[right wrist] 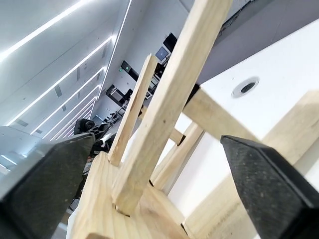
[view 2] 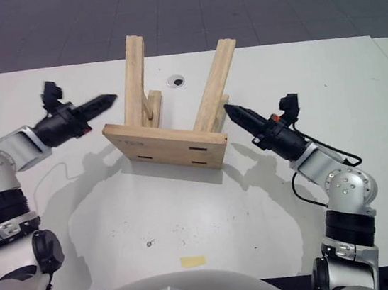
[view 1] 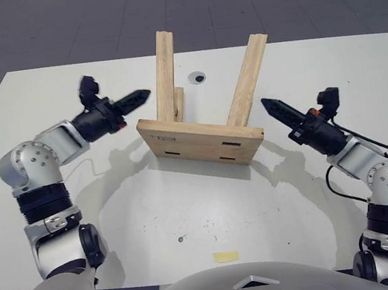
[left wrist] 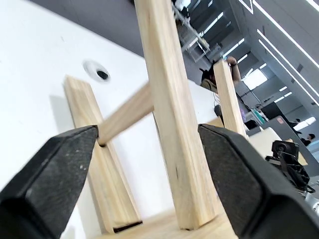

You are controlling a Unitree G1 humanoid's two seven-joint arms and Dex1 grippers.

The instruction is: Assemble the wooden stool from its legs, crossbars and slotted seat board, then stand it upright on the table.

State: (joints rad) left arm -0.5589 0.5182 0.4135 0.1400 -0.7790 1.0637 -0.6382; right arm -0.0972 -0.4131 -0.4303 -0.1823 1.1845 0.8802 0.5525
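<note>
1. Starting at your near edge of the table (view 1: 273, 206), you see a yellow tape scrap (view 1: 226, 256).
2. Your left gripper (view 1: 141, 94) and right gripper (view 1: 268, 102) flank the stool (view 1: 178, 136) mid-table, close but not touching, jaws released and holding nothing.
3. Its seat board (view 1: 212, 145) is tipped on edge. The legs (view 1: 165, 73) point toward the far edge, beside a round hole (view 1: 199, 78).

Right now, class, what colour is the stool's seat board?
Seat board: pale natural wood; left eye view.

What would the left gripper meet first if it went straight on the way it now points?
Most likely the pale wooden upright leg nearest the left gripper: the left wrist view shows it straight ahead of the open gripper. Depth is hard to judge, so this is uncertain.
</note>
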